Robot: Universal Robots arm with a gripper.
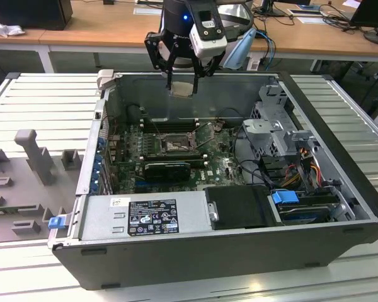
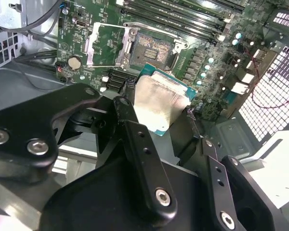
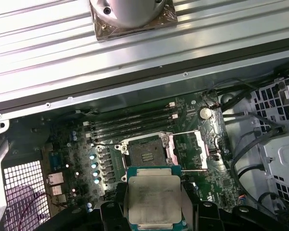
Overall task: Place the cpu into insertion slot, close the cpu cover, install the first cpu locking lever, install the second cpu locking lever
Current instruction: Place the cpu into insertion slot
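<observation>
- One black gripper (image 1: pixel 181 83) with two fingers pinches the cpu (image 1: pixel 181 89). The cpu is a small flat square chip with a pale silver face and a green edge. The fingers press on two opposite sides of it.
- The cpu hangs high above the insertion slot (image 1: pixel 175 145) and well apart from it. The insertion slot is one small square black socket with a metal rim.
- There is one cpu cover (image 3: pixel 189 150), a thin grey metal frame with a square window. It is swung off the insertion slot and sits just beside it. The slot's dark middle shows bare in both wrist views.
- Two thin metal rods (image 3: pixel 185 132) run along the edges of the cpu cover, on the side away from the insertion slot.
- One round silver battery (image 3: pixel 205 113) sits near the cpu cover, farther from the insertion slot than the cover is.
- A row of long black memory slots (image 3: pixel 130 122) lies just beside the insertion slot, on another side from the cover.
- One black ribbed card (image 1: pixel 167 168) stands near the insertion slot, on the side opposite the memory slots.
- Some black cables (image 1: pixel 239 165) curl near the insertion slot, on the cover's side.
- One big grey metal computer case (image 1: pixel 195 251) stands all around the insertion slot. The gripper is up at the height of its far wall.
</observation>
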